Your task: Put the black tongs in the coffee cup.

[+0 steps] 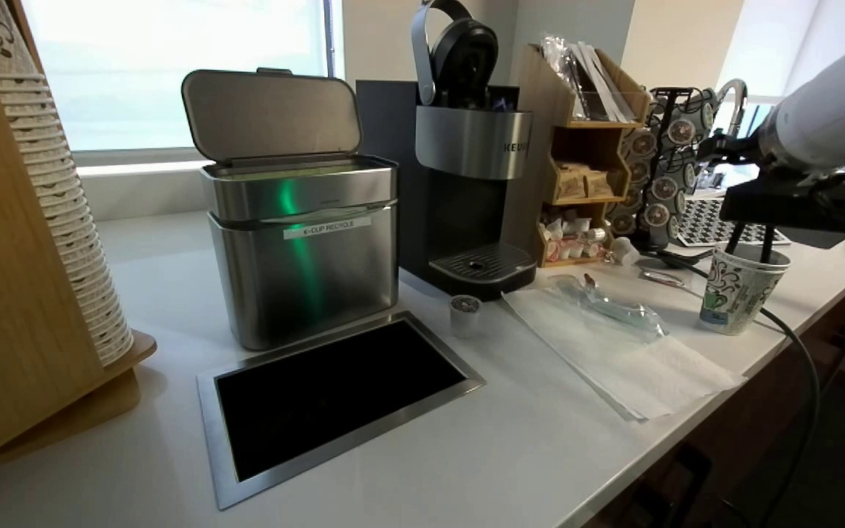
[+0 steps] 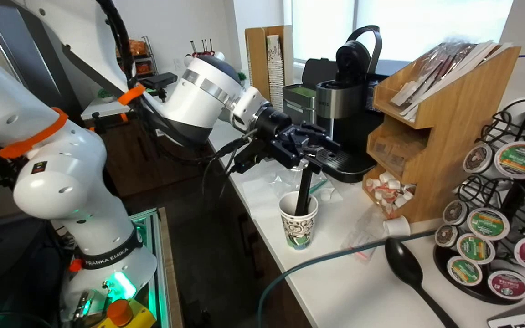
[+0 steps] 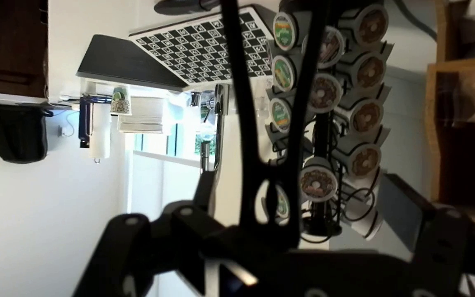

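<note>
In an exterior view, behind the gripper [image 2: 311,154] and to its left, a wooden holder [image 2: 256,59] has a stack of paper cups [image 2: 275,68]. Behind the gripper, a bin [image 2: 301,108] with its lid [image 2: 319,70] up has something green [image 2: 302,91] inside. Just below the gripper stands the pale coffee cup [image 2: 299,225]. The black tongs [image 2: 304,193] are in it, leaning a bit, their two long arms spread like a V. In the wrist view, their top is between the gripper's wide-apart fingers [image 3: 401,210], gaps on both sides. To the gripper's right, a wooden shelf [image 2: 449,146] holds packets [image 2: 451,77] and white tubs [image 2: 392,193]. Farther right, a black rack [image 2: 521,193] holds coffee pods [image 2: 488,223].
</note>
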`<state>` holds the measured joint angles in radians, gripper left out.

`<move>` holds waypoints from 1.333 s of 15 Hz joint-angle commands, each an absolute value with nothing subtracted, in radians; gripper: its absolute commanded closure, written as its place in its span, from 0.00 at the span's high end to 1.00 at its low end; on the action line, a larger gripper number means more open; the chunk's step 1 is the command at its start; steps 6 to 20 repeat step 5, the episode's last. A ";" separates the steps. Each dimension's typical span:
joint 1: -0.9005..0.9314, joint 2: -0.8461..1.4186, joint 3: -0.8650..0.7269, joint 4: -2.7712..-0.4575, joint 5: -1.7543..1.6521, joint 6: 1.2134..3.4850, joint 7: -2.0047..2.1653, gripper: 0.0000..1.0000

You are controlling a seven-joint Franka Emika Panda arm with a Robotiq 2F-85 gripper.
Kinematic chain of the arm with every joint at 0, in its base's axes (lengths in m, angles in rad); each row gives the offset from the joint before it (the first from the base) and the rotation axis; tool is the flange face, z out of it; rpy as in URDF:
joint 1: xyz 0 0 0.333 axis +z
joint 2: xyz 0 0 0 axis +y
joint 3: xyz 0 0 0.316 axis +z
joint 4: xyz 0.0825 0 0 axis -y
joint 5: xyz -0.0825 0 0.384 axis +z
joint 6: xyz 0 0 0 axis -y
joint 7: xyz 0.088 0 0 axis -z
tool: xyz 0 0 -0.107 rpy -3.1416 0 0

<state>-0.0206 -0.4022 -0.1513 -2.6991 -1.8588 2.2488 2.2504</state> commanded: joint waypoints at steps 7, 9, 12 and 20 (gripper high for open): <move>-0.015 -0.550 -0.199 -2.646 -1.839 2.302 2.257 1.00; -0.015 -0.550 -0.199 -2.646 -1.839 2.302 2.257 1.00; -0.015 -0.550 -0.199 -2.646 -1.839 2.302 2.257 1.00; -0.015 -0.550 -0.199 -2.646 -1.839 2.302 2.257 1.00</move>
